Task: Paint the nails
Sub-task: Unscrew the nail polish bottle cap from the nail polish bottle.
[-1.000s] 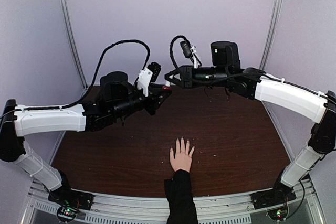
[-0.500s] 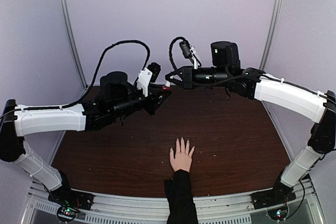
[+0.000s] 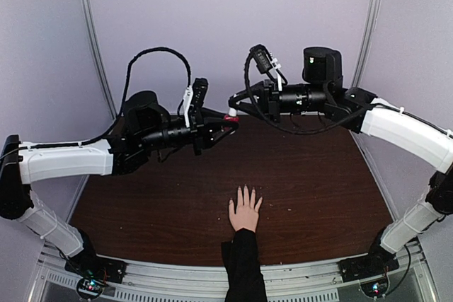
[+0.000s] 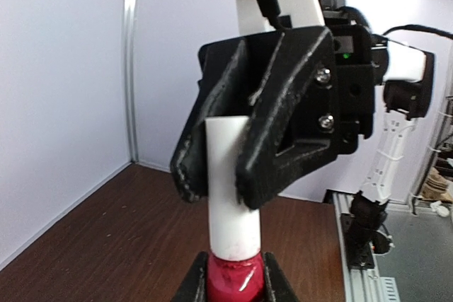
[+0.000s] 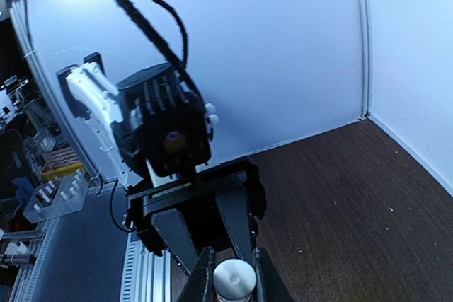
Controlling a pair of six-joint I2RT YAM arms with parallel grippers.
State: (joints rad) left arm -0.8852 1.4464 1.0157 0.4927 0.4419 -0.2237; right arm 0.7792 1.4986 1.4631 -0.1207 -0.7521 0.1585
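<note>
My left gripper point(image 4: 234, 274): clamped on the red glass body of a small nail polish bottle point(image 4: 228, 282), one finger on each side, the bottle upright in my left wrist view.
My right gripper point(image 5: 233, 275): closed on the bottle's tall white cap point(image 4: 229, 228), its two black fingers pinching the cap from opposite sides, above my left fingers.
Cap and bottle: joined, with the cap seated on the red neck.
Where the grippers meet: in the air over the far part of the table point(image 3: 318, 189), toward 12 o'clock in the top view, tips touching the same bottle.
My arms: the left reaches in from 8 o'clock, the right from 3 o'clock, both held high off the wood.
Human hand point(image 3: 245, 211): flat and palm down on the table at 6 o'clock, well apart from the bottle, fingers spread apart and pointing to 12 o'clock.
Nails point(image 3: 245, 189): at the tips of those fingers, too small for me to tell bare from painted.
Black sleeve point(image 3: 243, 266): runs from the wrist back over the near edge toward 6 o'clock.
</note>
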